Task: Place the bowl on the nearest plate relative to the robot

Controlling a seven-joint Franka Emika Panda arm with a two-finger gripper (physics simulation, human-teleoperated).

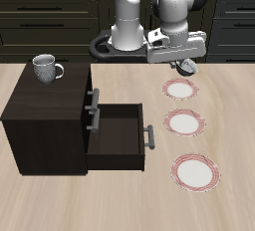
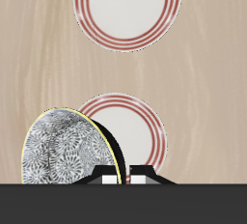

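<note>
My gripper (image 1: 185, 66) hangs over the plate (image 1: 180, 91) that lies farthest back in a row of three white, red-rimmed plates. In the wrist view the speckled bowl (image 2: 63, 153) hangs tilted beside the fingertips (image 2: 109, 178), its rim pinched by my gripper (image 2: 127, 176). Below it lies that same plate (image 2: 130, 122), partly covered by the bowl and apart from it. In the exterior view the bowl can be seen under the hand.
Two more plates (image 1: 184, 123) (image 1: 195, 171) lie in line toward the table's front edge; the middle one (image 2: 127, 11) also shows in the wrist view. A dark cabinet (image 1: 45, 115) with an open drawer (image 1: 122, 135) carries a grey mug (image 1: 45, 69).
</note>
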